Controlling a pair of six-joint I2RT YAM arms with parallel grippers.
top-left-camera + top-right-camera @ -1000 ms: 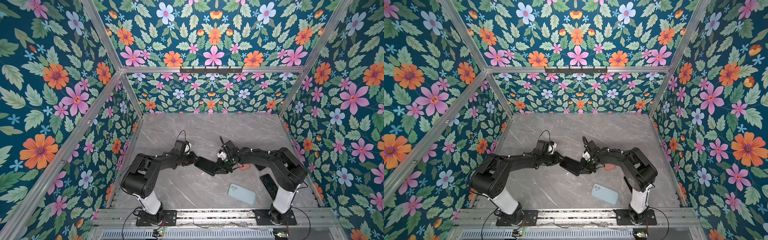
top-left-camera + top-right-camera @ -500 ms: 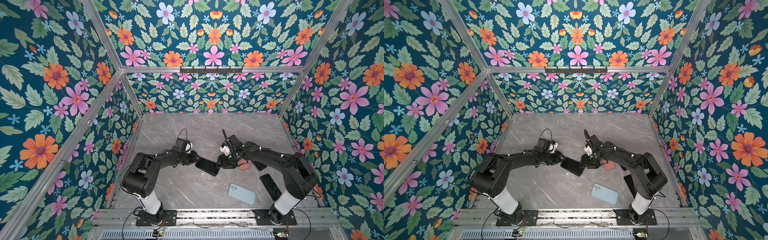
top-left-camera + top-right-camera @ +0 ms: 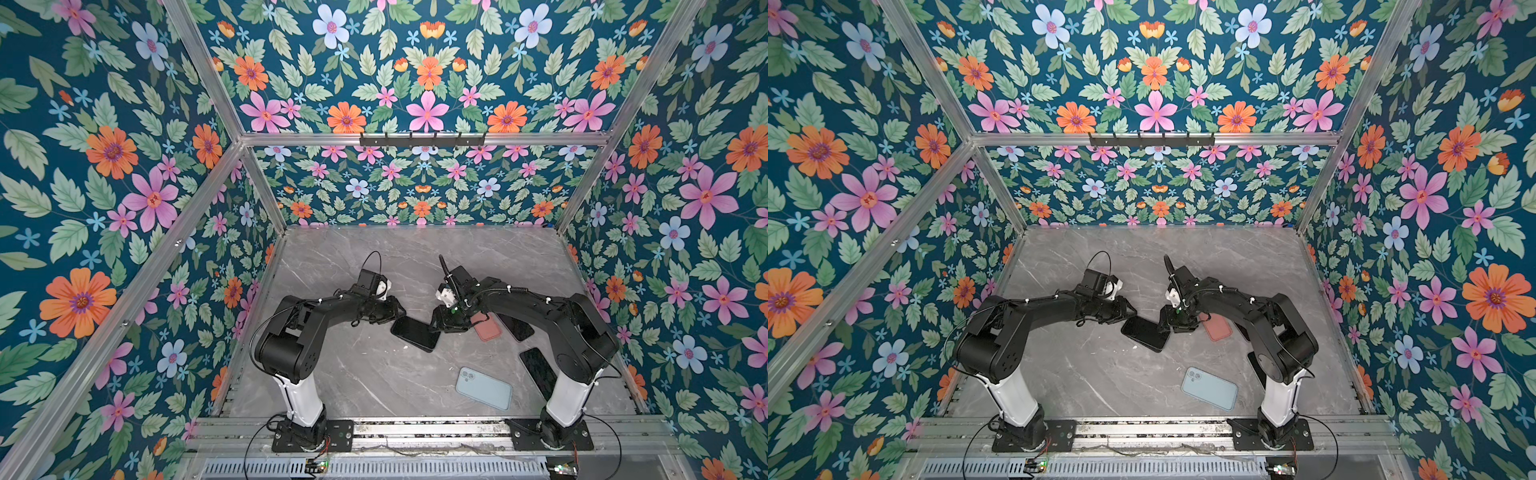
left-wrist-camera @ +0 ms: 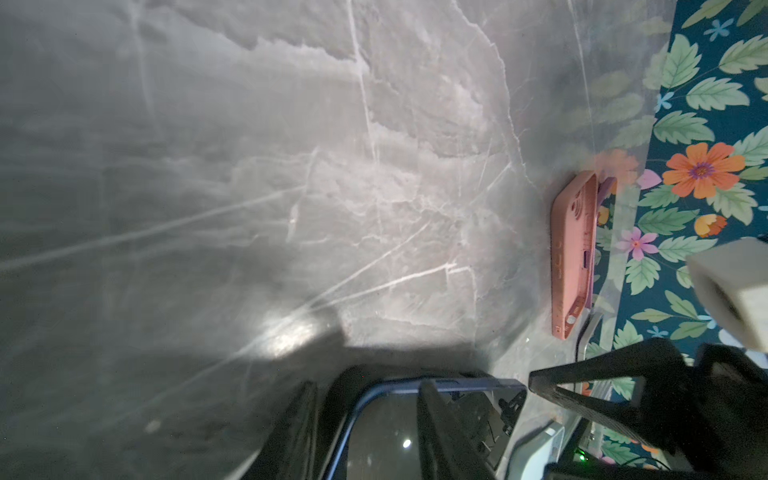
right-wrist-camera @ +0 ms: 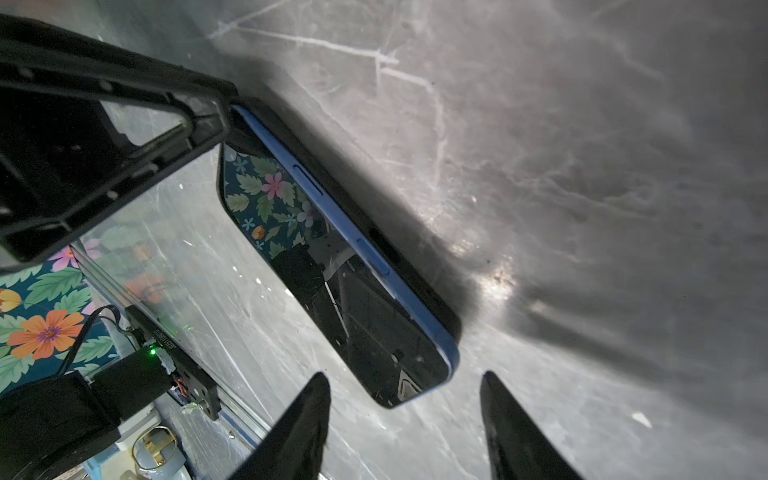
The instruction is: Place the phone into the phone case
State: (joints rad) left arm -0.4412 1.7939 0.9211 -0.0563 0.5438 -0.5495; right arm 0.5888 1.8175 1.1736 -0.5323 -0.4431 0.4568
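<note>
A second ago the right pincer (image 5: 404, 376) was closed over the end of the phone (image 3: 415, 333), reaching well onto its screen. Now its fingers (image 5: 303, 428) have spread and drawn back. Only the phone's end sits in their mouth, with a gap at either finger.

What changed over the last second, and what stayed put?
The right claw opened and let go of the phone, which lies on the table. The left claw stays at its other end. The pink case has not moved.
</note>
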